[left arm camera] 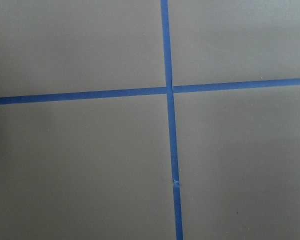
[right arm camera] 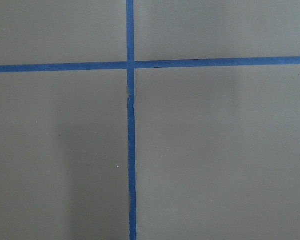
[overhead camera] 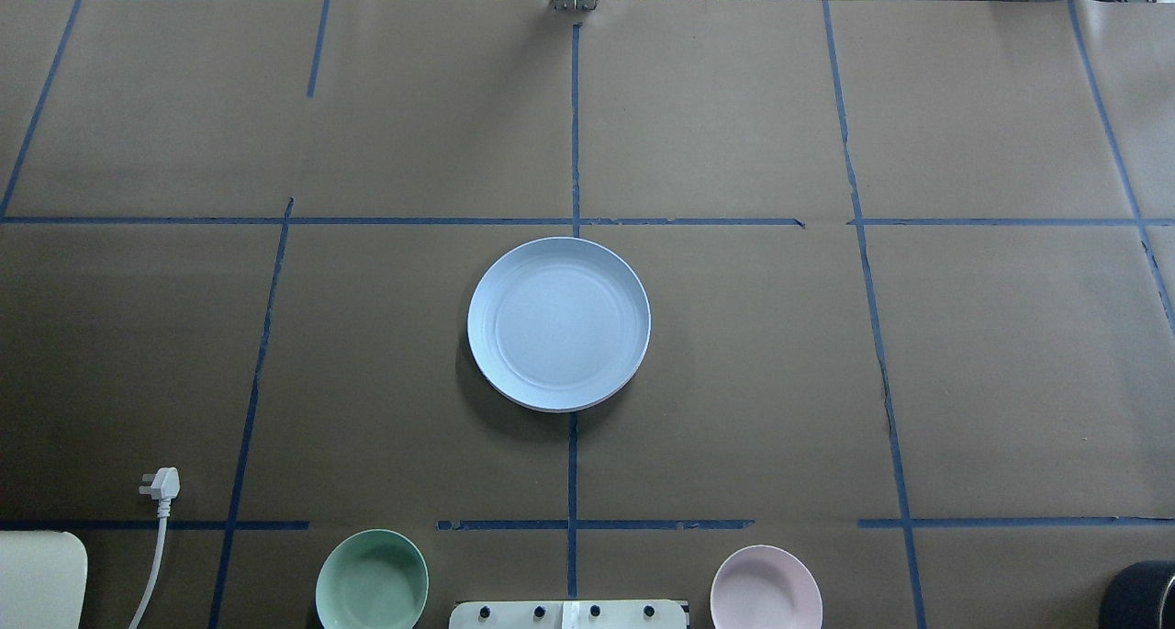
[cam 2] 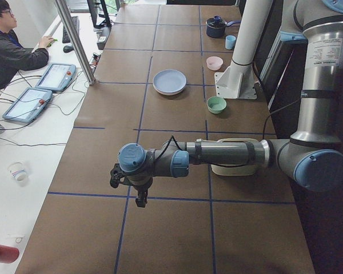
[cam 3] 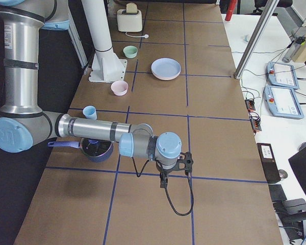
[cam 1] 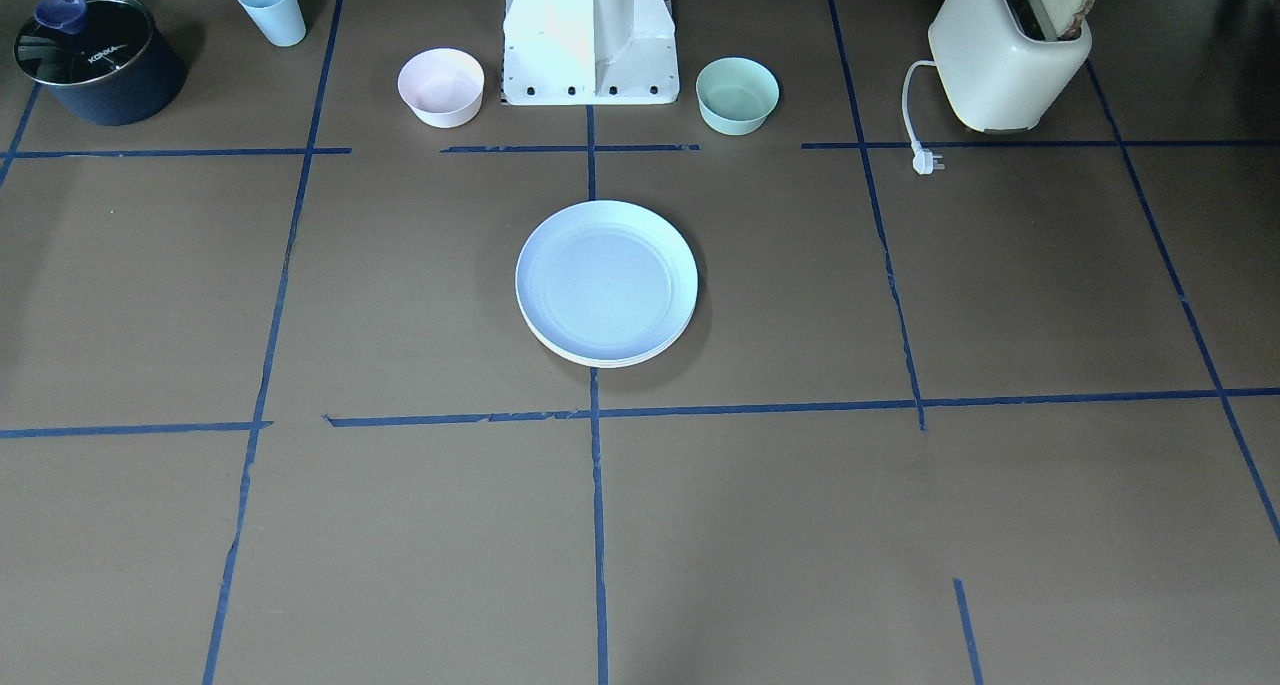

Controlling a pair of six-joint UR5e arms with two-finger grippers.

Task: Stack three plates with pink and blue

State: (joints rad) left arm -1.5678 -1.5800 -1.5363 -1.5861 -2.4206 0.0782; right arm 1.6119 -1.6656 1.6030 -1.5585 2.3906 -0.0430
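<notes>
left arm (cam 2: 223, 153) level, end effector (cam 2: 141, 202) down

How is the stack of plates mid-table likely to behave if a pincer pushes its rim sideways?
The stack of plates would probably slide, not tip: it sits low and wide on flat brown paper. The top blue plate may shift first, being only nested, with the edge of a cream plate showing below. It is likely stiff: the rims look cleanly round.

Left arm (cam 2: 223, 153) stretched out level, left gripper (cam 2: 140, 200) pointing down, right arm (cam 3: 92, 128) likewise level, right gripper (cam 3: 163, 182) pointing down, jaws too small to judge.
</notes>
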